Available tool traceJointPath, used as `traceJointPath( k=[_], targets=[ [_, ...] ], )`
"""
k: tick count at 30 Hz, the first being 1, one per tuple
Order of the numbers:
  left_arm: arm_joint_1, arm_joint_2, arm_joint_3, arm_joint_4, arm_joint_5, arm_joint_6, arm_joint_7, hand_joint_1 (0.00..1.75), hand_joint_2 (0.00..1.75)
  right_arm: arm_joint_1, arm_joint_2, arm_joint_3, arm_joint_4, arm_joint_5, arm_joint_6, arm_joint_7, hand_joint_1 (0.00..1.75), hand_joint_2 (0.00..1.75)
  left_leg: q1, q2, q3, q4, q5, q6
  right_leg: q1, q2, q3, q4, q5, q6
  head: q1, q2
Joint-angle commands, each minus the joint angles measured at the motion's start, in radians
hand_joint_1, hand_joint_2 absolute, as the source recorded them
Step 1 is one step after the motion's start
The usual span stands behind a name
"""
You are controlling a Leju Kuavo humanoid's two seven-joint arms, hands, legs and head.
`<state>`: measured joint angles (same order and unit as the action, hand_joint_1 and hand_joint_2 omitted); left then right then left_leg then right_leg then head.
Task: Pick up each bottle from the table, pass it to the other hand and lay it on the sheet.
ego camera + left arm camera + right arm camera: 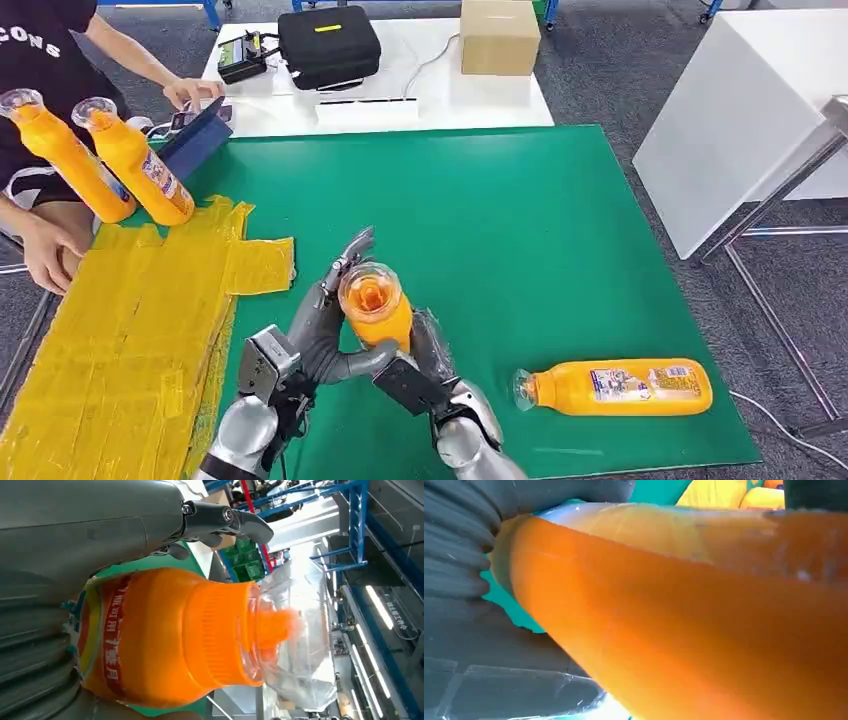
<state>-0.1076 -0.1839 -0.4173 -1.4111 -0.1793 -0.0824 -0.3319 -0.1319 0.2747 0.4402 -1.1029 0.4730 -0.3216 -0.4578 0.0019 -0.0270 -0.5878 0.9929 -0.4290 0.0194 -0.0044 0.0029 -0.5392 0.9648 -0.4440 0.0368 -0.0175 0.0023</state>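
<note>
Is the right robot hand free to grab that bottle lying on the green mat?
Probably not yet. The right robot hand is busy gripping the upright bottle together with the left robot hand. The lying bottle sits unobstructed nearby, on its side.

a person (40,60) sits at the far left side. a black case (328,45) and a brown box (499,36) rest on a white table (500,100) behind the green mat (520,230).

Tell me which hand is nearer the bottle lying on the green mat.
Right. The right hand is just left of the lying bottle, a gap of mat between them. The left hand sits farther left, beyond the held bottle.
</note>
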Motion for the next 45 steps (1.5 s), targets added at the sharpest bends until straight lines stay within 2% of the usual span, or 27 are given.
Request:
traceJointPath(
  k=[1, 10, 11, 13, 14, 15, 17, 21, 24, 28, 29, 33, 41, 45],
  targets=[
    [0.066, 0.027, -0.051, 0.113, -0.020, -0.017, 0.016, 0.00, 1.75, -0.106, 0.020, -0.056, -0.039, -0.066, 0.019, 0.009, 1.75, 1.75, 0.000, 0.009, 0.006, -0.001, -0.002, -0.001, 0.000, 0.006, 0.004, -0.002, 0.000, -0.001, 0.000, 0.000],
    [0.066, 0.028, -0.047, 0.117, -0.020, -0.017, 0.016, 0.00, 1.75, -0.108, 0.017, -0.062, -0.040, -0.071, 0.024, 0.009, 1.75, 1.75, -0.001, 0.005, 0.003, -0.001, -0.001, 0.000, -0.001, 0.003, 0.001, -0.001, 0.000, 0.000, 0.000, 0.000],
    [0.068, 0.027, -0.046, 0.116, -0.020, -0.016, 0.016, 0.00, 1.75, -0.108, 0.018, -0.061, -0.039, -0.072, 0.026, 0.009, 1.75, 1.75, 0.000, 0.009, 0.006, -0.002, -0.002, -0.001, 0.000, 0.006, 0.004, -0.002, 0.000, -0.001, 0.000, 0.000],
    [0.069, 0.025, -0.043, 0.115, -0.022, -0.013, 0.017, 0.00, 1.75, -0.108, 0.019, -0.060, -0.038, -0.073, 0.030, 0.009, 1.75, 1.75, -0.001, 0.005, 0.002, -0.001, -0.001, 0.000, 0.000, 0.003, 0.001, -0.001, 0.000, 0.000, 0.000, 0.000],
    [0.068, 0.024, -0.043, 0.116, -0.029, -0.006, 0.020, 0.00, 1.75, -0.110, 0.021, -0.052, -0.032, -0.072, 0.037, 0.009, 1.75, 1.75, 0.000, 0.007, 0.006, -0.002, -0.002, -0.001, 0.000, 0.004, 0.005, -0.002, -0.001, 0.000, -0.001, 0.000],
    [0.065, 0.023, -0.045, 0.118, -0.047, 0.008, 0.024, 0.00, 1.75, -0.112, 0.020, -0.037, -0.025, -0.063, 0.043, 0.012, 1.75, 1.75, 0.001, 0.008, 0.002, 0.000, -0.002, -0.001, 0.001, 0.005, 0.000, -0.001, 0.000, 0.000, -0.002, 0.000],
    [0.063, 0.017, -0.045, 0.122, -0.068, 0.027, 0.030, 0.00, 1.75, -0.112, 0.022, -0.019, -0.022, -0.051, 0.049, 0.014, 1.75, 1.75, -0.001, 0.003, 0.002, -0.001, -0.001, -0.001, -0.001, 0.002, 0.001, 0.000, 0.000, 0.000, -0.002, 0.000],
    [0.062, 0.009, -0.044, 0.124, -0.103, 0.050, 0.034, 0.00, 1.75, -0.113, 0.023, 0.025, -0.019, -0.019, 0.061, 0.027, 1.75, 1.75, 0.000, 0.008, 0.005, -0.001, -0.003, -0.001, 0.000, 0.004, 0.004, -0.001, -0.001, 0.000, 0.000, 0.000],
    [0.060, 0.006, -0.047, 0.125, -0.123, 0.059, 0.036, 0.00, 1.75, -0.116, 0.025, 0.039, -0.014, -0.010, 0.064, 0.033, 1.75, 1.75, 0.000, 0.004, 0.002, -0.001, -0.001, 0.000, 0.000, 0.002, 0.001, -0.001, 0.000, 0.000, 0.000, 0.000],
    [0.062, -0.001, -0.045, 0.126, -0.125, 0.059, 0.037, 0.00, 1.75, -0.119, 0.026, 0.068, -0.003, 0.004, 0.079, 0.039, 1.75, 1.75, 0.001, 0.007, 0.006, 0.000, -0.003, -0.001, 0.001, 0.003, 0.005, -0.002, -0.001, -0.001, 0.000, 0.000],
    [0.063, -0.001, -0.042, 0.125, -0.125, 0.059, 0.037, 0.00, 1.75, -0.119, 0.027, 0.076, 0.001, 0.007, 0.084, 0.039, 1.75, 1.75, 0.000, 0.005, 0.003, -0.001, -0.002, -0.001, 0.000, 0.002, 0.002, -0.001, -0.001, 0.000, 0.000, 0.000],
    [0.065, -0.001, -0.028, 0.124, -0.109, 0.055, 0.035, 0.00, 1.75, -0.116, 0.033, 0.104, 0.014, 0.024, 0.085, 0.041, 1.75, 1.75, 0.001, 0.008, 0.006, -0.001, -0.003, -0.001, 0.001, 0.004, 0.004, -0.001, -0.001, -0.001, 0.000, 0.000],
    [0.066, -0.003, -0.025, 0.123, -0.105, 0.053, 0.035, 0.00, 1.75, -0.119, 0.031, 0.104, 0.017, 0.022, 0.088, 0.041, 1.75, 1.75, 0.000, 0.003, 0.002, -0.001, -0.001, 0.000, 0.000, 0.001, 0.001, -0.001, 0.000, 0.000, 0.000, 0.000],
    [0.078, -0.014, 0.030, 0.110, -0.017, 0.039, 0.027, 0.00, 1.75, -0.118, 0.041, 0.162, 0.060, 0.059, 0.089, 0.046, 1.75, 1.75, 0.001, 0.007, 0.005, -0.001, -0.003, -0.001, 0.001, 0.004, 0.004, -0.001, -0.001, -0.001, 0.000, 0.000]
  ],
)
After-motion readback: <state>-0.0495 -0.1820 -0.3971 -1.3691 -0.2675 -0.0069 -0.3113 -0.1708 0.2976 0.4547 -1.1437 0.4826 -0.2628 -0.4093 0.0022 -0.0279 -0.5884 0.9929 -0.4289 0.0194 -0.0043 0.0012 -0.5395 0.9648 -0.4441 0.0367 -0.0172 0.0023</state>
